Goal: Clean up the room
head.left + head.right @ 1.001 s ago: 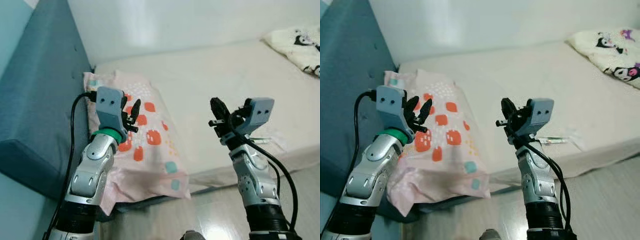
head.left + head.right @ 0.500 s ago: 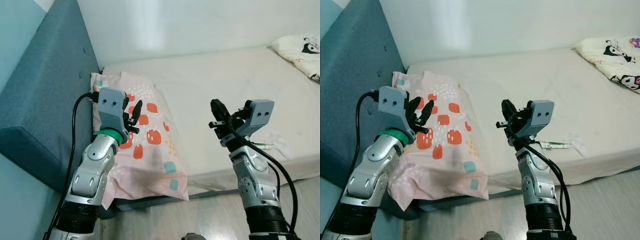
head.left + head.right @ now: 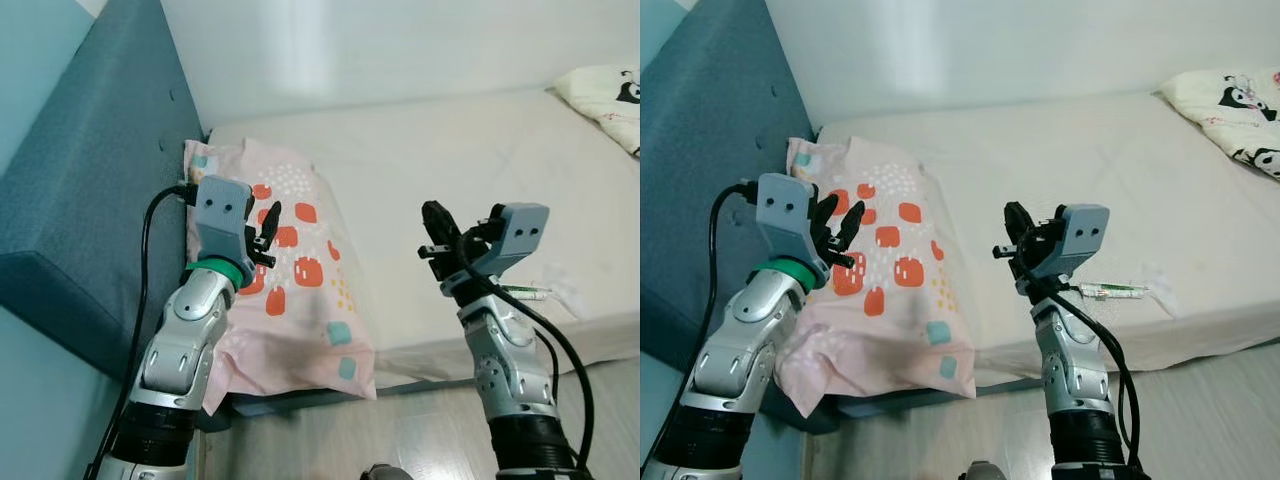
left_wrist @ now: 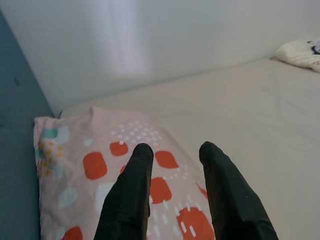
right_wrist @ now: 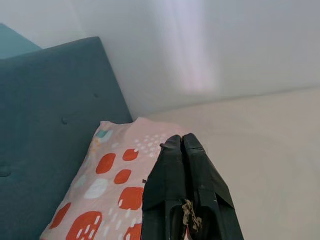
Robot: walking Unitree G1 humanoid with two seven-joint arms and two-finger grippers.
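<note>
Pink pillow (image 3: 300, 290) at mattress (image 3: 460, 190) edge.

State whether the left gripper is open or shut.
Open: in the left wrist view the left gripper shows a clear gap between its fingers, above the pink pillow.

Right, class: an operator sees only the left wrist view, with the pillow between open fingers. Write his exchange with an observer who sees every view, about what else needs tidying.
Operator: Anything loose on the bed besides the pillow?
Observer: Yes, a slim pen-like item lies near the edge of the mattress, to the right of the right gripper.
Operator: Is that gripper ready to take it?
Observer: Not as it stands: its fingers are shut, and it is raised in front of the bed.
</note>
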